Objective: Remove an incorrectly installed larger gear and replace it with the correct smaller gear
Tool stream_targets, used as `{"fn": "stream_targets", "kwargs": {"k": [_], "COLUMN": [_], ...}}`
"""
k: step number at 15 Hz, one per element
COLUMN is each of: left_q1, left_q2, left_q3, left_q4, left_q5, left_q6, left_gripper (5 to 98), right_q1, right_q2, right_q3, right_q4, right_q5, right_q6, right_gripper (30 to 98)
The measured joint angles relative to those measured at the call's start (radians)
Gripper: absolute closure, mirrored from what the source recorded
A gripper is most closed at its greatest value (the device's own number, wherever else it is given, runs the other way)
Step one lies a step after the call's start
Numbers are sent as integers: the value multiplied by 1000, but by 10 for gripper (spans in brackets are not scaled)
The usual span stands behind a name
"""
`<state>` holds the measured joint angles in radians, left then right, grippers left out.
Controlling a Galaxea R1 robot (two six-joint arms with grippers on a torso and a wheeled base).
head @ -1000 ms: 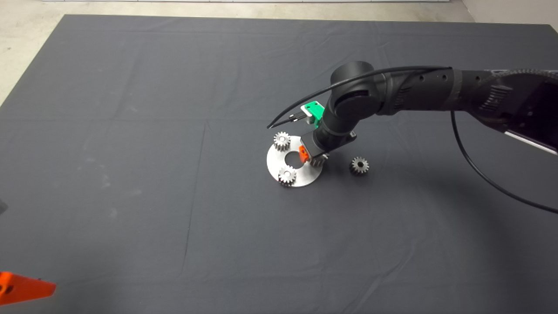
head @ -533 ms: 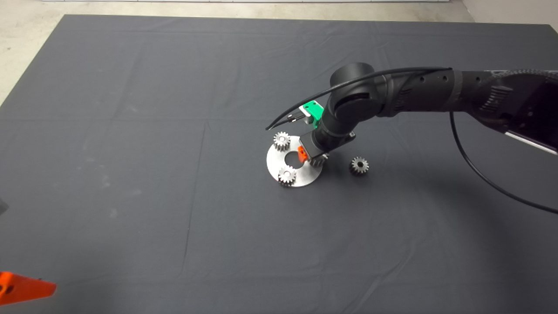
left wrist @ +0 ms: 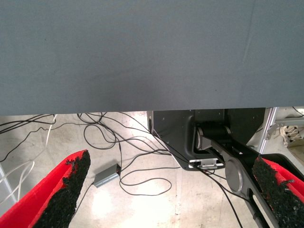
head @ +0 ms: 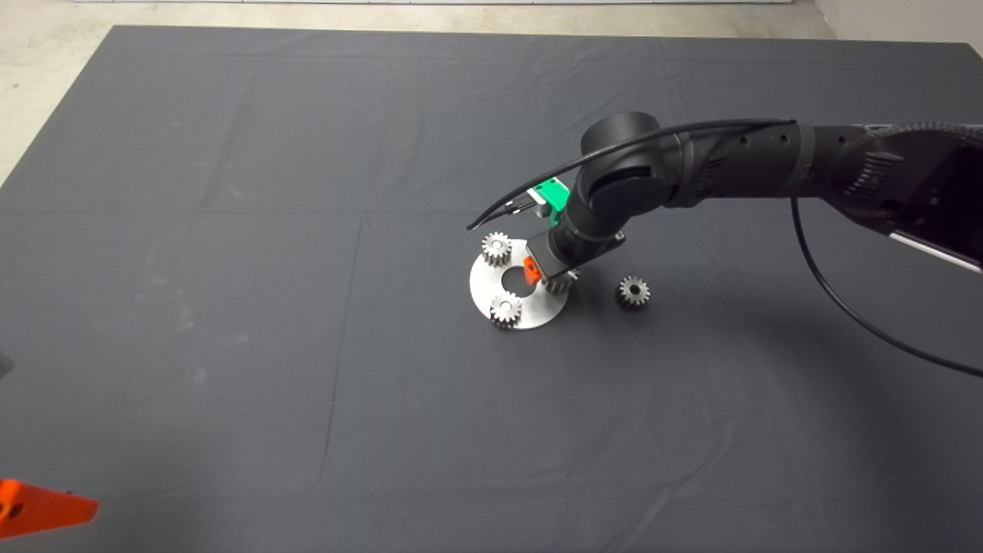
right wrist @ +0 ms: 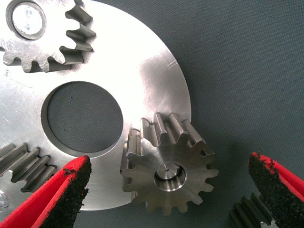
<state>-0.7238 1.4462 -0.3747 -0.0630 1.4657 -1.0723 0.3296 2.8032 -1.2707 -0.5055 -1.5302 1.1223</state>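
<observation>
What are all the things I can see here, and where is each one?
larger gear: one, shiny steel, on the plate's edge, between the right jaws
silver gears: two, on the plate
smaller gear: one, dark grey, on the mat right of the plate
round plate: one, silver, mid-mat, hole in its centre
mat: one, dark grey
right gripper: jaws open, over the larger gear
left gripper: jaws open, parked at the mat's lower left

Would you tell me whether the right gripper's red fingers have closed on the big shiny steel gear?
No, the right gripper is open, its fingers apart either side of the big shiny steel gear.
</observation>
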Motion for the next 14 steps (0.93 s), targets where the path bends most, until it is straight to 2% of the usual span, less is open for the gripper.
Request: {"fn": "stream_targets", "kwargs": {"k": [14], "left_q1": [0], "left_q2": [-17], "left_q3": [0], "left_q4": [0], "left_q5": [0], "left_q6": [5], "left_gripper": [152], "right_q1": [-6], "right_q2": [-11], "right_q3": [17], "right_q4": [-10], "right_q5": [0], "right_q6": [1], "right_gripper": [429]}}
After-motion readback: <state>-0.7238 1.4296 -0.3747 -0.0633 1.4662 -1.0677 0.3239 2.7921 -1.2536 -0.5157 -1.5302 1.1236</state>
